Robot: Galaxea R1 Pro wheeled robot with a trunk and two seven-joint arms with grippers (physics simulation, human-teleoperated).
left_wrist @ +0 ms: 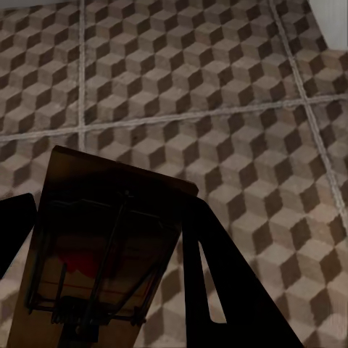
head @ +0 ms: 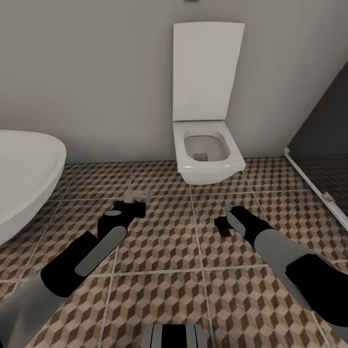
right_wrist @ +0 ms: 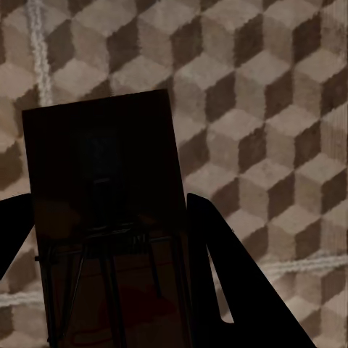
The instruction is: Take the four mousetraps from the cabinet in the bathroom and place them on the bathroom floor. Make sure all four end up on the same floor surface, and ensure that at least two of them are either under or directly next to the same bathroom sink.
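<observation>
Left gripper (left_wrist: 109, 290) clenched on small flat tan wooden mousetrap (left_wrist: 101, 246); right gripper (right_wrist: 109, 283) likewise grasping second mousetrap (right_wrist: 109, 217), apparently. Light, stiff boards; pinch bare side edges, avoid wire.

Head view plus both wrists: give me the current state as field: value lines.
left gripper: shut on a mousetrap, above the floor
right gripper: shut on a second mousetrap
third mousetrap: unseen
sink: at robot's left, rim overhanging the tiles
toilet: ahead against the wall, lid up
cabinet: unseen
</observation>
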